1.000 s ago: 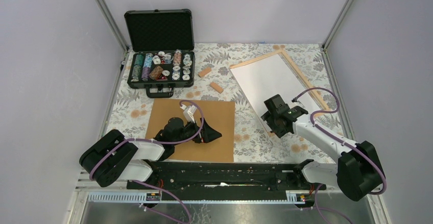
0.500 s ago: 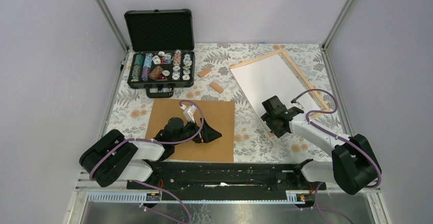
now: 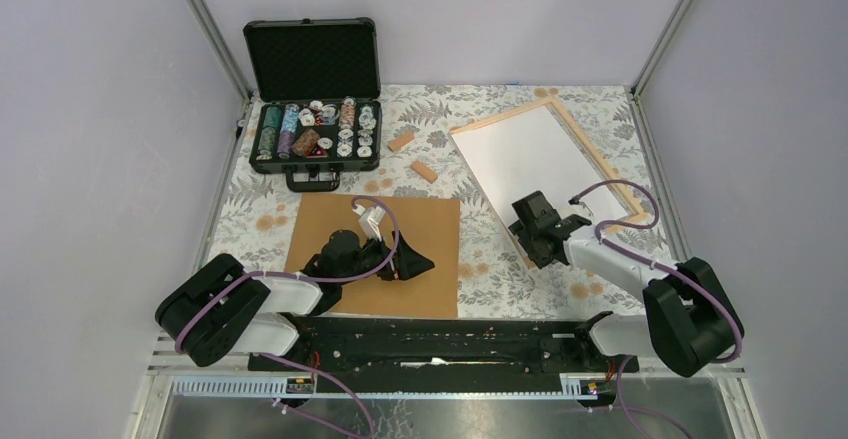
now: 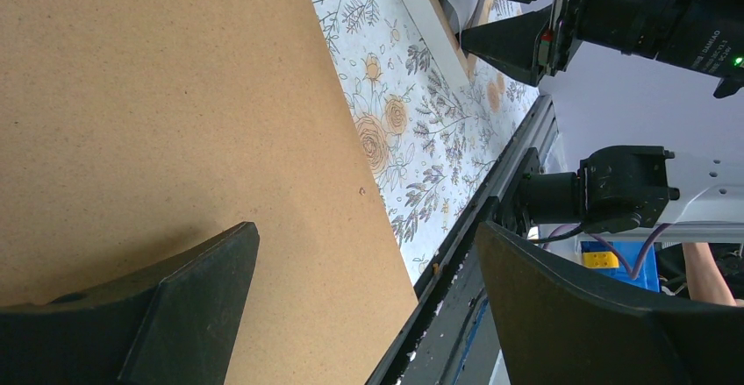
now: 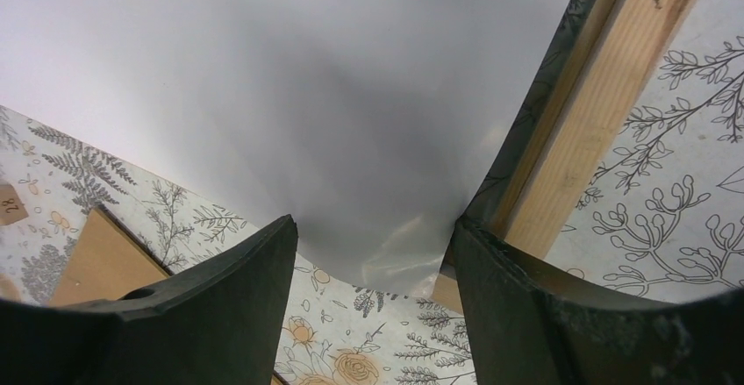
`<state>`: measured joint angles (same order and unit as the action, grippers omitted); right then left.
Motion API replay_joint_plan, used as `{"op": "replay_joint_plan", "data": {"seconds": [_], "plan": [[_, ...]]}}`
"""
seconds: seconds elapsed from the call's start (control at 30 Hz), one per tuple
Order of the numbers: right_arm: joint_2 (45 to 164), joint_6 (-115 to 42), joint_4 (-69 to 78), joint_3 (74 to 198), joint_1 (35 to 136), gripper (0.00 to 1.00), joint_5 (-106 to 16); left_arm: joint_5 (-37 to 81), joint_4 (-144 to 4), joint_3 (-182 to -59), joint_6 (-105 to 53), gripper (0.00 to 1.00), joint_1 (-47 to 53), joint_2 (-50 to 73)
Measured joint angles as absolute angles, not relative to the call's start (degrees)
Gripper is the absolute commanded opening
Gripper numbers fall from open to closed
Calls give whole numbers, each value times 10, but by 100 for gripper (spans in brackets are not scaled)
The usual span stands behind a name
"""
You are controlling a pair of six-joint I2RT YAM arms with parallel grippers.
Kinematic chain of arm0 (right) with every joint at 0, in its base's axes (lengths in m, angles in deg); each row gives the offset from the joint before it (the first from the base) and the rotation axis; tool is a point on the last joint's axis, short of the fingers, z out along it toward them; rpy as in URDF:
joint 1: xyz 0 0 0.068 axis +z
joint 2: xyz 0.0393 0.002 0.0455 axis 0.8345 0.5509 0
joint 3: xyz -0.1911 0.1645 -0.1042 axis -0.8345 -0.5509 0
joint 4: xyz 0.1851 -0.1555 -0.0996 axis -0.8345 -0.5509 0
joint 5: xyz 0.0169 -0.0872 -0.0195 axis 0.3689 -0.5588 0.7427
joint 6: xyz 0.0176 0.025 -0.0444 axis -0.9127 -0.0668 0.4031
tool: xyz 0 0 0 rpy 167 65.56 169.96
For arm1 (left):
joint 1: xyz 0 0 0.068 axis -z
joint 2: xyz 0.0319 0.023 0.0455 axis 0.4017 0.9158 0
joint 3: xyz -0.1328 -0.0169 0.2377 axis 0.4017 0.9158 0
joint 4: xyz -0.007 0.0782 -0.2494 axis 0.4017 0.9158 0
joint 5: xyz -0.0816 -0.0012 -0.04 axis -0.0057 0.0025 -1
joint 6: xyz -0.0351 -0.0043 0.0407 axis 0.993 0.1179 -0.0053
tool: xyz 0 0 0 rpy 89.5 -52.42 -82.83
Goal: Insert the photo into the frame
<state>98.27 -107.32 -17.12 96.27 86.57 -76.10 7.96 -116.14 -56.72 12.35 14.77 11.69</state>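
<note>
from the overhead camera i see the photo (image 3: pixel 530 154) lying white side up at the far right of the floral table cloth (image 3: pixel 250 209), partly on top of the pale wooden frame (image 3: pixel 500 116), whose strips show along its far and right edges. the right gripper (image 3: pixel 528 217) sits low at the sheet's near corner. the left gripper (image 3: pixel 418 264) rests low over the brown backing board (image 3: pixel 430 219) in the near middle, well apart from the frame. a black case of poker chips (image 3: pixel 315 109) stands open at the far left, and two small wooden blocks (image 3: pixel 402 142) (image 3: pixel 424 171) lie between it and the frame.

on the left wrist camera the fingers (image 4: pixel 175 315) stand spread as wide as they go, with nothing between them. the backing board (image 4: pixel 158 96) fills the picture beneath, its edge meeting the cloth (image 4: pixel 395 131). further off i can make out an edge of the frame (image 4: pixel 434 21) and the right gripper (image 4: pixel 491 8) beside it.

on the right wrist camera the right gripper (image 5: pixel 373 227) has its fingers parted at a middling width, and the corner of the photo (image 5: pixel 307 96) lies in the gap between them. i cannot tell whether either finger touches the sheet. a strip of the frame (image 5: pixel 605 104) runs just beside the photo's edge on the right, with a dark line between wood and paper. the corner of the sheet looks slightly creased.
</note>
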Motion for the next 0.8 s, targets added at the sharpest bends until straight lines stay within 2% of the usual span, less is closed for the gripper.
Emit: {"op": "replay_joint_plan", "data": {"seconds": [0.33,0.63,0.8], "plan": [[897,-1071,-110,894,866,81,-789,80,-1161,-567,124,99,148,116],[851,-1030,-73,889,866,86,-836,80,-1161,-567,124,99,148,116],[850,-1017,-59,889,866,99,-854,80,-1161,-567,124,99,148,116]]}}
